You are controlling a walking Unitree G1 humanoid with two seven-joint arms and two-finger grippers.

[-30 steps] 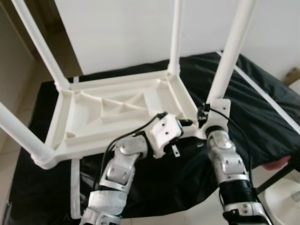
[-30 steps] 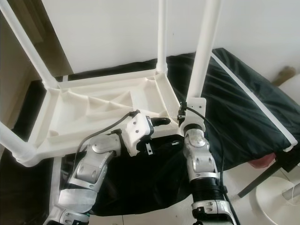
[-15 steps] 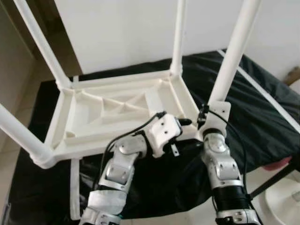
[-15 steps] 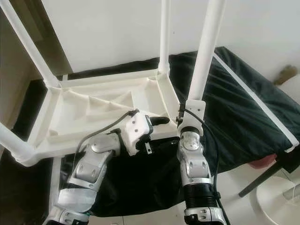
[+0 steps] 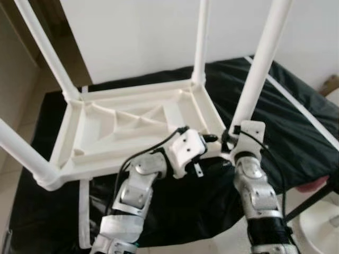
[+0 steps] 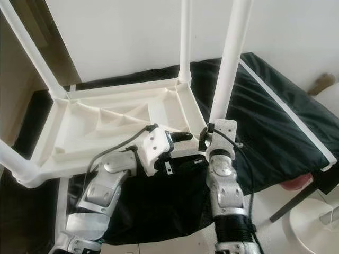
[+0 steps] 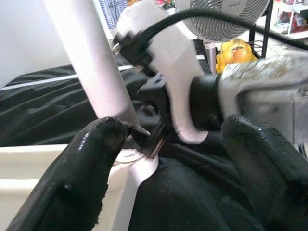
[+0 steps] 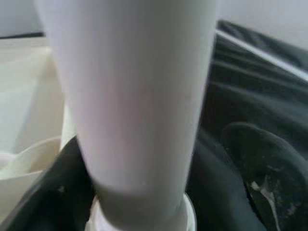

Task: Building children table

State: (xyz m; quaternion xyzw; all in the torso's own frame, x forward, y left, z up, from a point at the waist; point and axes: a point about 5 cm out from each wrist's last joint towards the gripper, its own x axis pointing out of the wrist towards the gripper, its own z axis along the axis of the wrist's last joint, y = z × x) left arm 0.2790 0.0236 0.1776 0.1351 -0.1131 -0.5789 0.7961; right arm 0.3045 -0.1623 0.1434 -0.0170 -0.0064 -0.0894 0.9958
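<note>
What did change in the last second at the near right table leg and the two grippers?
The right gripper turned its wrist at the base of the near right white plastic leg; its white wrist plate, square on before, now shows slanted. That leg leans slightly more upright than before. The left gripper stayed at the near rim of the upside-down white plastic table top, which kept its place on the black cloth.

Table (image 5: pixel 132 124) lies upside down on the cloth (image 5: pixel 296 127) — legs up, wall (image 5: pixel 137 32) behind.

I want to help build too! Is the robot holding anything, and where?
No. The right pincer has its fingers either side of the near right table leg, low down by its socket. The left pincer is open beside that corner.
</note>
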